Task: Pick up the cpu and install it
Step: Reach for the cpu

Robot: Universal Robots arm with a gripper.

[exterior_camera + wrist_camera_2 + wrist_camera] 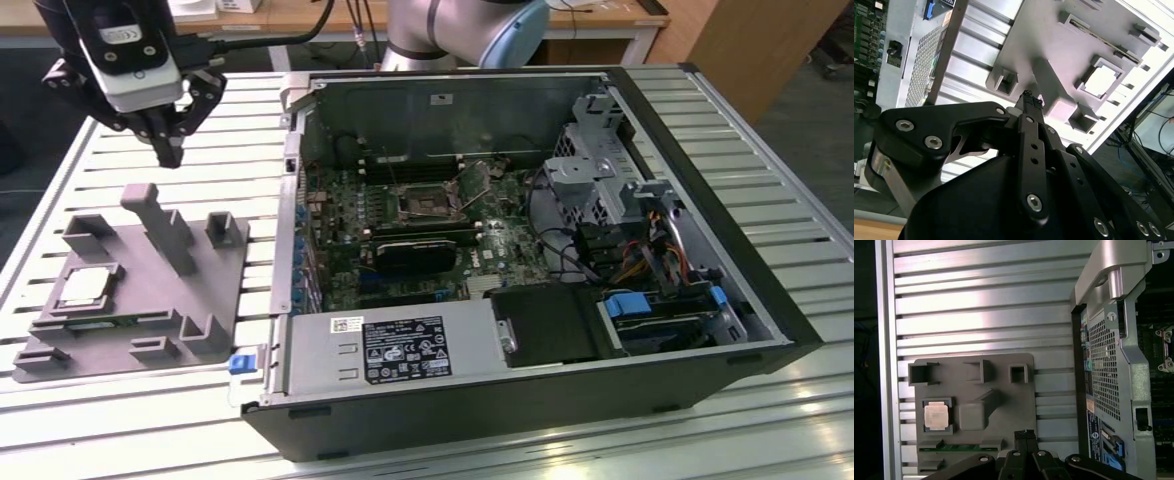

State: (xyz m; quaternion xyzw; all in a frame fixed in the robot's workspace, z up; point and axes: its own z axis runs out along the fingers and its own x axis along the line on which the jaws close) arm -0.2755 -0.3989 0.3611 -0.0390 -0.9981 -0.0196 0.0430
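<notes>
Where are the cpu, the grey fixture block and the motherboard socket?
cpu (936, 416): first wrist view, middle of its silver top.
grey fixture block (1016, 415): first wrist view, bare flat base.
motherboard socket (426, 207): exterior view, centre of the socket.

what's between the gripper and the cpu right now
In the first wrist view, the upright post of the grey fixture stands between the gripper and the cpu, which lies in a fixture pocket.

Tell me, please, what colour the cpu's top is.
The cpu is pale silver on top, clearest in the first wrist view.
</notes>
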